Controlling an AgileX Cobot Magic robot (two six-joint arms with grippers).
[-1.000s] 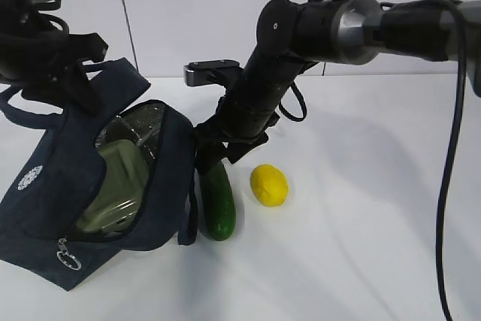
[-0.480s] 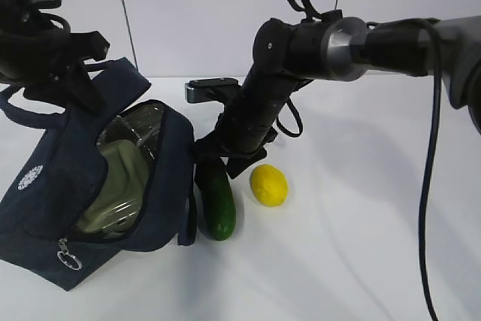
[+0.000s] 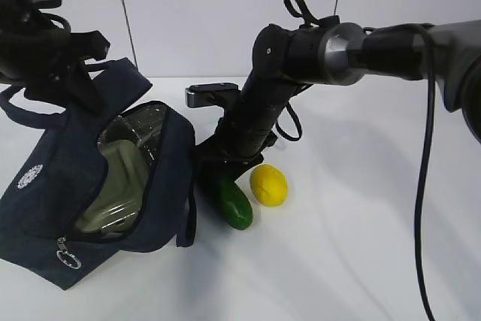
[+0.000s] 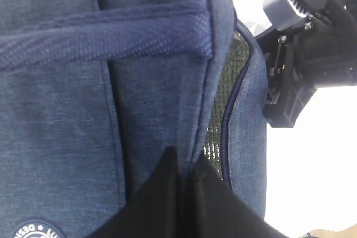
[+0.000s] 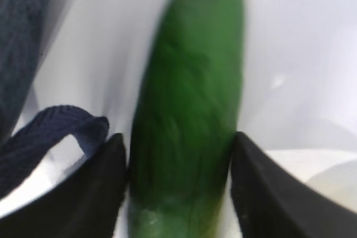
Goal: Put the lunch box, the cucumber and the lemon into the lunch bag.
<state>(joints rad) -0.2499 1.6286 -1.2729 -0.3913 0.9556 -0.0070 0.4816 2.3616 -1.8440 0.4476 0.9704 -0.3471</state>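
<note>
Exterior view: the cucumber is clamped between the right gripper fingers, on the table left of the lemon. At far left, the lunch bag fabric is pinched by the closed left gripper; the lunch box is seen inside.

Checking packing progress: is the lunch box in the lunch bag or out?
In. The lunch box, sage-green lid showing, sits inside the unzipped mouth of the lunch bag, which lies tipped on the table.
</note>
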